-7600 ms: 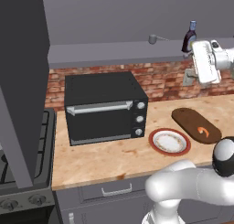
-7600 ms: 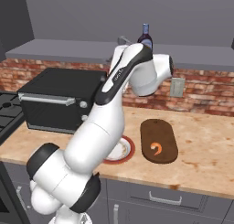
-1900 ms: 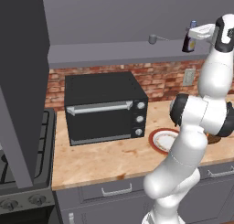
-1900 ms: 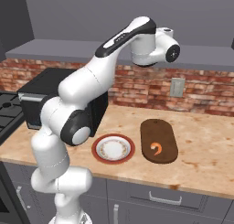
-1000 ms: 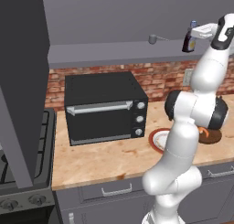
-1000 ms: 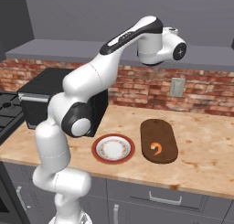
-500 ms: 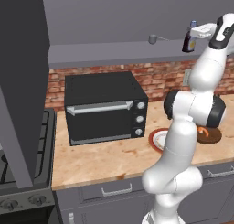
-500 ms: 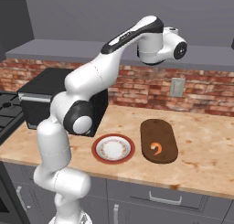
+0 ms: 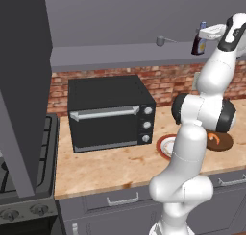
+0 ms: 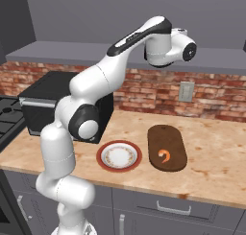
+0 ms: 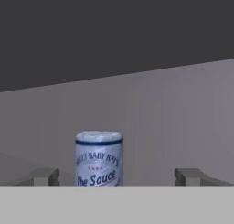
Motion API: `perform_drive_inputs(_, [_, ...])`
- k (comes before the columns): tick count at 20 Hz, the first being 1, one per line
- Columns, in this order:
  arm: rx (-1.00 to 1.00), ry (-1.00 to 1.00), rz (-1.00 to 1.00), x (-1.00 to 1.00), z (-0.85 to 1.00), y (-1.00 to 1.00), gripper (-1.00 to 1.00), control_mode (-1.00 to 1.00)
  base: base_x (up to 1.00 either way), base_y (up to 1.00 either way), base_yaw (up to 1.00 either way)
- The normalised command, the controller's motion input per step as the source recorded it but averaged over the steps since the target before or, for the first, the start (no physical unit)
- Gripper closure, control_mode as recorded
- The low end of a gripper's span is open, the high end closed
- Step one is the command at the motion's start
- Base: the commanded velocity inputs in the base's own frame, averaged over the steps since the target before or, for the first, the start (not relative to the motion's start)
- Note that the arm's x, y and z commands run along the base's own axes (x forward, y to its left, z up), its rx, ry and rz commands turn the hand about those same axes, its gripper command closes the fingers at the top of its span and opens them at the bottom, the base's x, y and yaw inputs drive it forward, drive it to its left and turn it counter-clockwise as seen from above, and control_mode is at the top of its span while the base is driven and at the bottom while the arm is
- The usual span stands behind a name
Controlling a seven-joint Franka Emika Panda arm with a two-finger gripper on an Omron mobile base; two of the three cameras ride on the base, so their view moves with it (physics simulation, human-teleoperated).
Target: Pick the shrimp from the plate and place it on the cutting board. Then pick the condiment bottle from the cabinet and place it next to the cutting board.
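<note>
Hand view has the condiment bottle (image 11: 99, 159) upright on the cabinet (image 9: 120, 54) ledge, between the gripper's (image 11: 116, 176) spread, empty fingers (probably light, slick, tippy); I'd grab the body

The light speckled stone counter (image 10: 211, 162) carries a black toaster oven (image 9: 109, 112) at 9 o'clock, a round white plate with red-brown rim (image 10: 119, 156) in the middle, and a dark brown oblong wooden cutting board (image 10: 166, 146) at 3 o'clock of the plate. The long grey ledge (image 9: 120, 55) carries a small dark bottle with pale blue cap (image 9: 199, 39).
</note>
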Motion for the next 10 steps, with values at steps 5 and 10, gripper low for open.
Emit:
perform_drive_inputs(5, [0.0, 0.0, 0.0, 0.05, -0.01, 0.0, -1.0, -1.0, 0.0, 0.0, 0.0])
perform_drive_inputs(10, [0.0, 0.0, 0.0, 0.0, -0.08, 0.03, -1.0, -1.0, 0.0, 0.0, 0.0])
